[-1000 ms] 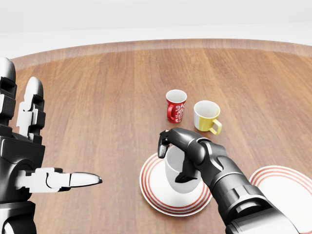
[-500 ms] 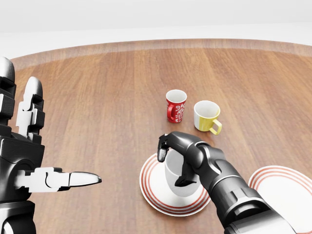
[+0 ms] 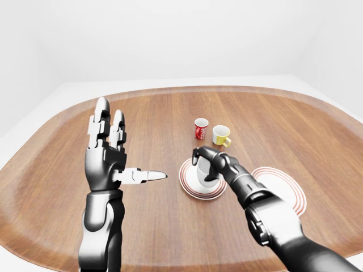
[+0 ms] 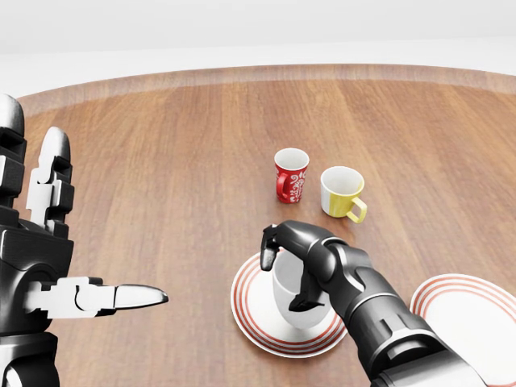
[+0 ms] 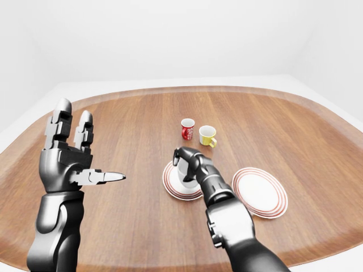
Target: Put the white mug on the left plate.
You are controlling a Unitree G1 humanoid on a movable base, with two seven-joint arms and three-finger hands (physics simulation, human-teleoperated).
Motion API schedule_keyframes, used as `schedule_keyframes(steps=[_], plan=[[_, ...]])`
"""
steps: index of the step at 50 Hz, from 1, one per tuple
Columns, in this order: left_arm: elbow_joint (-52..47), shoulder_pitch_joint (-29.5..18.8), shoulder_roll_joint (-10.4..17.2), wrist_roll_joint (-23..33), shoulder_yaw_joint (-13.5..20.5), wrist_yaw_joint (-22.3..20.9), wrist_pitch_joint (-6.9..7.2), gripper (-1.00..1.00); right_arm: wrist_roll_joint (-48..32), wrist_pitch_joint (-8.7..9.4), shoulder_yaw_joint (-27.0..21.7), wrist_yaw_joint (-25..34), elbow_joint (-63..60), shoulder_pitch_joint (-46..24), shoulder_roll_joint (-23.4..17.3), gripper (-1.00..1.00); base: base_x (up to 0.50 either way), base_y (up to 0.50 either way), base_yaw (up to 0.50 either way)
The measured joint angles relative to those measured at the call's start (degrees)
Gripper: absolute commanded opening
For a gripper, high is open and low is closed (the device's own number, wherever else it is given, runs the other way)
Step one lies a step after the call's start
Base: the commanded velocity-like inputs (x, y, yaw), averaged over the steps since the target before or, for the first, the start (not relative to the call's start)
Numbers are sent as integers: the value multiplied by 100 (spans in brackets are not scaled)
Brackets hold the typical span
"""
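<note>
The white mug (image 4: 292, 300) stands upright over the middle of the left plate (image 4: 244, 310), a white plate with red rings. Its base looks to rest on the plate, though I cannot tell for sure that it touches. My right hand (image 4: 285, 276) comes in from the lower right and is shut on the mug, fingers (image 4: 268, 251) over the rim's left side and the thumb down its front side. At the left edge of the head view my left hand (image 4: 89, 234) is held up and open, well away from the plate and holding nothing.
A red patterned mug (image 4: 290, 174) and a yellow mug (image 4: 343, 193) stand just above the left plate. A second red-ringed plate (image 4: 476, 310) lies at the lower right. The round wooden table (image 3: 68, 141) ends in a raised rim.
My right hand has sunk a little with the white mug, bringing it lower onto the left plate. The left hand has not moved.
</note>
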Motion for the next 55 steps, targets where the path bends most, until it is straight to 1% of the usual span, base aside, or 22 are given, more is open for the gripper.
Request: schedule_keyframes(steps=[30, 31, 33, 34, 35, 36, 37, 38, 39, 55], plan=[[0, 1, 1, 2, 3, -3, 0, 100, -23, 0, 10, -32, 14, 62, 23, -100, 0, 0, 0], [0, 1, 1, 2, 3, -3, 0, 100, -23, 0, 11, -30, 15, 63, 23, -97, 0, 0, 0], [1, 2, 0, 3, 2, -3, 0, 100, 24, 1, 22, -64, 20, 66, 21, -69, 0, 0, 0], [2, 3, 0, 3, 2, -3, 0, 100, 93, 1, 25, -81, 22, 67, 21, -39, 0, 0, 0], [3, 3, 0, 4, 1, -3, 0, 100, 156, 1, 29, -94, 24, 68, 21, 18, 0, 0, 0], [4, 3, 0, 5, 1, -3, 0, 100, 203, 1, 32, -108, 29, 71, 20, 39, 0, 0, 0], [4, 4, 0, 5, 1, -3, 0, 100, 255, 1, 36, -117, 33, 74, 19, 49, 0, 0, 0], [5, 4, 0, 5, 1, -3, 0, 100, 303, 1, 40, -125, 37, 77, 18, 88, 0, 0, 0], [6, 4, 0, 5, 1, -4, 0, 100, 349, 1, 43, -133, 40, 79, 17, 100, 0, 0, 0], [52, -8, 6, 7, 24, -3, 0, 100, 642, 1, 69, -112, 53, 170, -5, 100, 0, 0, 0]])
